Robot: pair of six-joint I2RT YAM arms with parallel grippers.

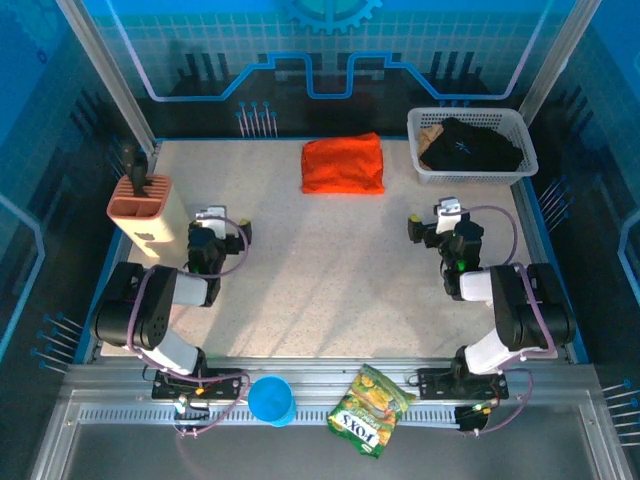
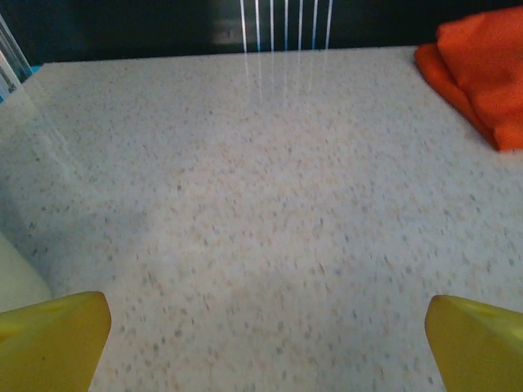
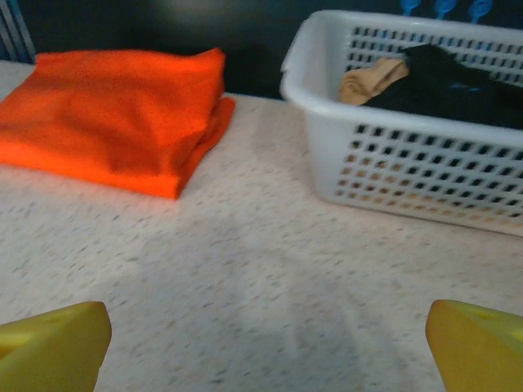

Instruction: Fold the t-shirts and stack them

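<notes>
Orange t-shirt point(image 1: 343, 165) is lying folded at twelve o'clock; black t-shirt point(image 1: 470, 148) is sitting crumpled in the basket point(image 1: 465, 114) at two o'clock, awaiting folding; left pincer point(image 1: 212, 216) and right pincer point(image 1: 447, 211) are hanging released.

Left wrist view: orange t-shirt point(image 2: 478, 73) cut off by the right edge. Right wrist view: basket point(image 3: 409, 163) cut off at right; its wall hides the lower part of the black t-shirt point(image 3: 458, 82), which partly covers a tan item point(image 3: 372, 82) of indeterminate kind. Top view: pale mark point(image 1: 462, 146) too small to read.
</notes>
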